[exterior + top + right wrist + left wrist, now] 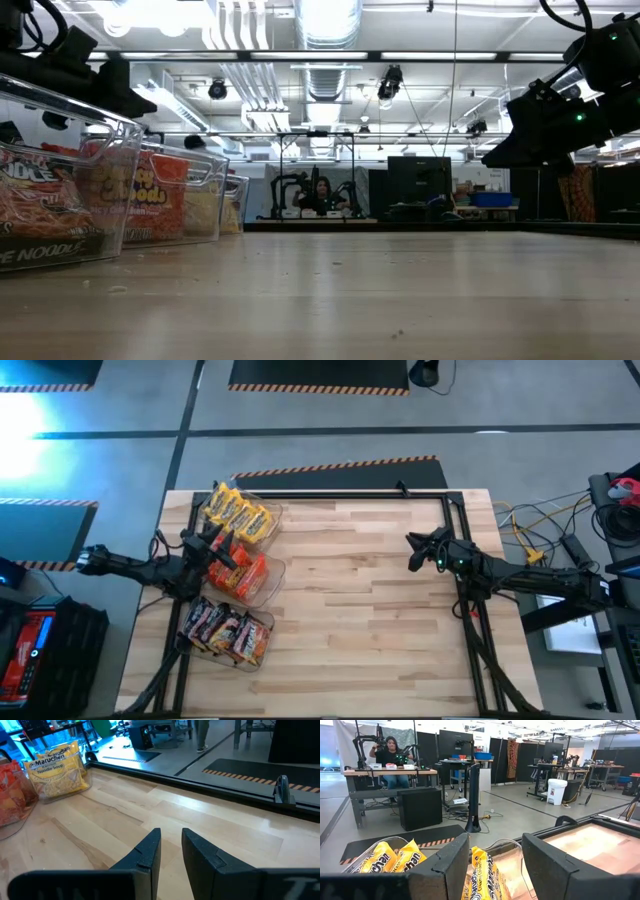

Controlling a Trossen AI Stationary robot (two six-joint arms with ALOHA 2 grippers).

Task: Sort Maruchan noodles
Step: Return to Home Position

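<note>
Overhead shows all three bins (pixel 281 568) on the table's (pixel 360 620) left: yellow noodles (pixel 240 515) at the back, orange noodles (pixel 243 574) in the middle, black noodles (pixel 226 632) in front, packs on edge in slanting rows. My right wrist cam misses the black. The left gripper (pixel 215 546) is partly open over the middle bin, empty; the right gripper (pixel 171 838) is barely cracked, empty.

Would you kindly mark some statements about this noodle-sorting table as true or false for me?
1. The yellow packets lie in one of the clear bins. True.
2. The right tool grips a packet. False: it is open and empty above the bare table.
3. The left tool hovers open above the bins. True.
4. The black packets share a bin with the orange packets. False: each colour has its own bin.
5. A loose packet lies mid-table. False: none shows outside the bins.
</note>
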